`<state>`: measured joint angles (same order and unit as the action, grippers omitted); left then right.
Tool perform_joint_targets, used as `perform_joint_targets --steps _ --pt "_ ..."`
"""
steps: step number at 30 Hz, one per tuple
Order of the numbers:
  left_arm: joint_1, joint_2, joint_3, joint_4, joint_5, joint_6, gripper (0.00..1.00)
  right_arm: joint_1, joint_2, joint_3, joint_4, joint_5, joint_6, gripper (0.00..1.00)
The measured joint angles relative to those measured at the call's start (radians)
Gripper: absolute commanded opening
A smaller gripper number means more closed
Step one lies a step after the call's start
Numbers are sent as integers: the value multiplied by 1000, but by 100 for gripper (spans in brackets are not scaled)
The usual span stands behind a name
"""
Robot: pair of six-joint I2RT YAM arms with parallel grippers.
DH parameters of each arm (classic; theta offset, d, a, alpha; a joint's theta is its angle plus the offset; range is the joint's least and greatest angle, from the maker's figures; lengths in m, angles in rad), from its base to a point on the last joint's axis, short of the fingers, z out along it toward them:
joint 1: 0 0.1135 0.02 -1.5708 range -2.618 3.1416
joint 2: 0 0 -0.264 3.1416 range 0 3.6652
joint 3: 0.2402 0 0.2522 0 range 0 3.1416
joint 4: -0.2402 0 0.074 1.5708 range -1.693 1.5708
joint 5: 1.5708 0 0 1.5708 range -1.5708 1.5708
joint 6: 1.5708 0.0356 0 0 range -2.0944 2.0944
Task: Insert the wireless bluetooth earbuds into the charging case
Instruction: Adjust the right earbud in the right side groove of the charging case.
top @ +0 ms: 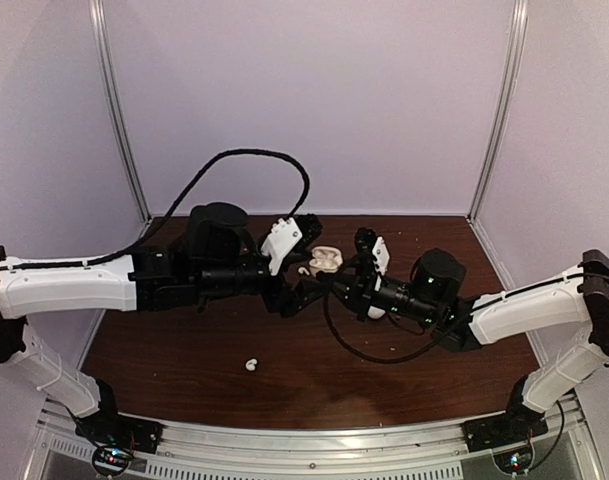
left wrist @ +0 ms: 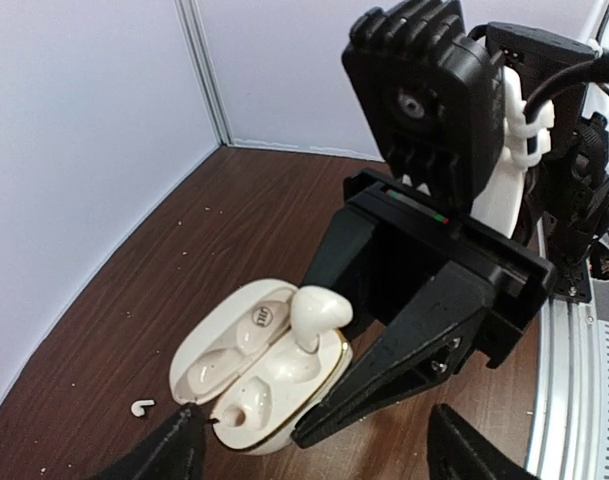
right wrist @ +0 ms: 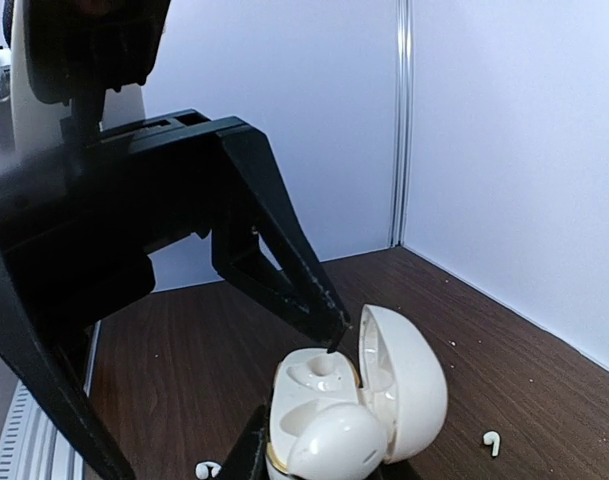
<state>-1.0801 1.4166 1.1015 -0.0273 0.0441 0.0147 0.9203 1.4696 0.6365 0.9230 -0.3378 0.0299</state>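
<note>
one earbud (left wrist: 319,315) stands head-up in the open charging case (left wrist: 234,372); its stem is down in a well but its head sits proud of the rim, so it looks only half seated; another well in the base appears bare. the case is held up above the desk (left wrist: 234,230) at mid-depth between the two arms, lid thrown back.

the right end effector (left wrist: 304,362) holds the case between its fingers, one on each side of it and neither visibly pinching the earbud; the lower finger lies against the case's edge. the left end effector (left wrist: 319,455) is spread wide and holds nothing; in its own camera its tips sit either side of the case's nearer end.

two loose earbuds are plain to see: a near loose earbud (top: 251,365) lies well toward the near edge, left of centre; a small loose earbud (left wrist: 142,407) lies on the desk well below the case lid.

as a judgement, each bud should be very light, rigid and glossy, so it is likely to slip or squirt out of a hard pinch; the best hold is probably a gentle one across the rounded head, stem pointing down toward the well; the half-seated one likely wants a soft press on its head. the case should also be light enough to slide, so bracing it with the right fingers seems wise.
</note>
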Motion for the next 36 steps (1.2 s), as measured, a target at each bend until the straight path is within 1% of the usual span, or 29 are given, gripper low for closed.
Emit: perform_joint_targets --steps 1,2,3,8,16,36 --pt "0 0 0 0 -9 -9 92 0 0 2 -2 6 0 0" --pt "0 0 0 0 -19 -16 97 0 0 6 -8 11 -1 0" --pt "0 0 0 0 -34 -25 98 0 0 11 -13 18 0 0" --pt "0 16 26 2 -88 -74 98 0 0 33 -37 44 0 0" --pt "6 39 55 13 -112 -124 98 0 0 34 -60 56 0 0" --pt "19 106 127 21 -138 -161 98 5 1 35 -69 77 -1 0"
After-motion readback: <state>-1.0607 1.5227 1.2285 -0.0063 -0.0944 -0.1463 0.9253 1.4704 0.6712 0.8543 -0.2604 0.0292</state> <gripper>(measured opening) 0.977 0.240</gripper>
